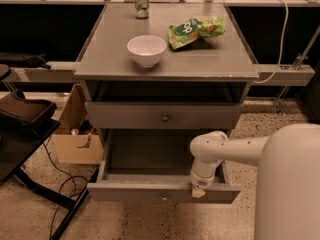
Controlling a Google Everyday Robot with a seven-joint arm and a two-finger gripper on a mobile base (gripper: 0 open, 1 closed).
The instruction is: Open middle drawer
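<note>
The middle drawer [125, 193] is seen pulled well out below the bench [115, 54], its grey inside exposed. The gripper [199, 190] is set at its front edge, right of the knob [165, 198]; how far it is open cannot be told.

You look in on a lab workspace: speckled floor [130, 224], metal rail [286, 77], cardboard box [75, 146] beside the counter [210, 59], gripper [198, 190] at the bottom drawer's [140, 194] front.

On the counter [227, 59], a bowl [146, 50] lies before a can [142, 2], left of a bag [195, 31]. Below the middle drawer [125, 115], the end effector [198, 190] is at the front of the bottom drawer [130, 193].
</note>
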